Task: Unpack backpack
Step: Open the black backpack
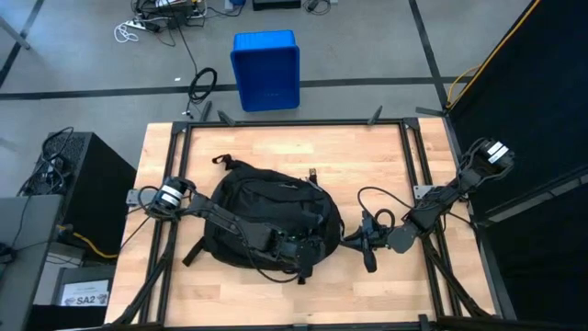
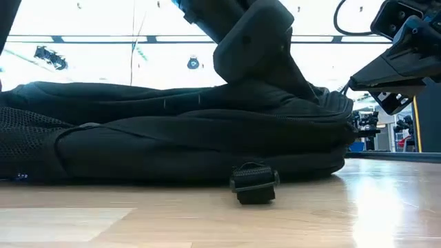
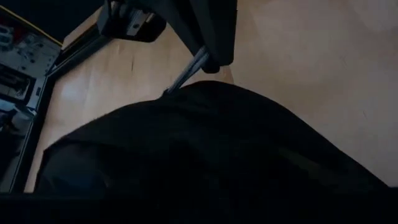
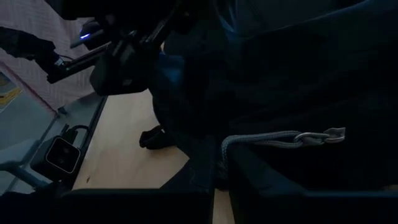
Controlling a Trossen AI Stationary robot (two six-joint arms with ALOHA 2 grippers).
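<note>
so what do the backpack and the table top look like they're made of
The large black rounded soft backpack looks like matte woven fabric: it sags and creases, with a mesh panel on one side. The pale table top looks like jointed wood planks with a light sheen, probably varnished.

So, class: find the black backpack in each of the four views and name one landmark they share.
High view: the backpack lies at the table's centre, between both arms.
Low view: it fills the picture's left and middle, resting on the wood.
Left wrist view: its dark fabric fills the lower part.
Right wrist view: it fills the right side.
Shared landmark: the pale wooden tabletop.
</note>
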